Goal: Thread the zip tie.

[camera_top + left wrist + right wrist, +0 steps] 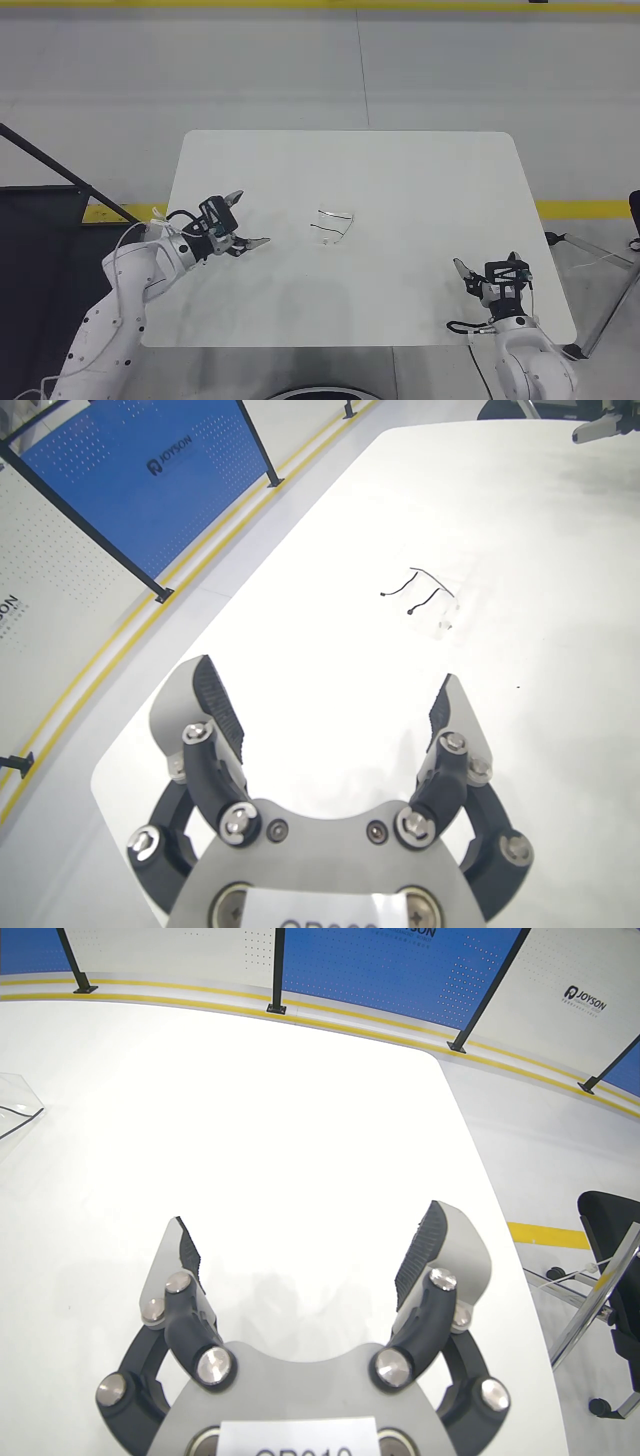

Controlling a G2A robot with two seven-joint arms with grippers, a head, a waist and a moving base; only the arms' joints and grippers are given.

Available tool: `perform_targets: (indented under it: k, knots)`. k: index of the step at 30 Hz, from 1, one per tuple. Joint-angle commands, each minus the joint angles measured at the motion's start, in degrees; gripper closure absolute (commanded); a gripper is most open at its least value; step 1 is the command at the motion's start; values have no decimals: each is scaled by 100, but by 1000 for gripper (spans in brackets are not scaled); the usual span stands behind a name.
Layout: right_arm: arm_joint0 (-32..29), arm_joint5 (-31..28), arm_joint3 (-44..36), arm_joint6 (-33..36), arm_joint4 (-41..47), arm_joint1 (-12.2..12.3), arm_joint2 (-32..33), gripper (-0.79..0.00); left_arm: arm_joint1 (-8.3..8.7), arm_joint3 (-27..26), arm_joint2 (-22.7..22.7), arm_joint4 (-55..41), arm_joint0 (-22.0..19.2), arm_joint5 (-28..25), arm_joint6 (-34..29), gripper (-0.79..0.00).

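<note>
A thin black zip tie (pixel 336 222) lies near the middle of the white table (pixel 420 180), draped over a small clear plastic piece (pixel 441 616). In the left wrist view the zip tie (pixel 431 583) shows as a bent strand with two short ends reaching toward my gripper. My left gripper (pixel 250 220) hovers to the left of it, open and holding nothing (pixel 325 670). My right gripper (pixel 488 266) sits near the table's front right corner, open and holding nothing (pixel 306 1213). The clear piece (pixel 17 1093) and part of the black tie (pixel 22 1119) sit at the right wrist view's left edge.
The right arm's fingertip (pixel 597 427) shows far off beyond the tie. A black office chair (pixel 612 1248) on castors stands off the table's right edge. Blue and white barrier panels (pixel 380 963) and yellow floor lines surround the table.
</note>
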State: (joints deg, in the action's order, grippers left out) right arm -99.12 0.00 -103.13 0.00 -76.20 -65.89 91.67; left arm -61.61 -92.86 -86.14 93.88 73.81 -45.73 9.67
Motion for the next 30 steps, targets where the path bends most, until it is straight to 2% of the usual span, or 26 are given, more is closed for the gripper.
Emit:
perform_targets:
  k: [1,7,9,21,25,28,30]
  knots:
    - [0,0,0,0,0,0,0,-785,36,36,-6,303,-45,-56,358,-785]
    - [0,0,0,0,0,0,0,-785,142,39,138,1481,-64,162,1228,-785]
    - [0,0,0,0,0,0,0,-785,159,157,133,1507,-31,236,1481,-785]
    - [0,0,0,0,0,0,0,-785,158,143,136,1515,-29,275,1461,-785]
    - [0,0,0,0,0,0,0,-785,163,20,304,1868,-85,690,1475,-785]
    - [0,0,0,0,0,0,0,-785,184,134,433,2495,-255,1307,1751,-785]
    - [0,0,0,0,0,0,0,-785,210,262,604,3034,-393,1586,2176,-785]
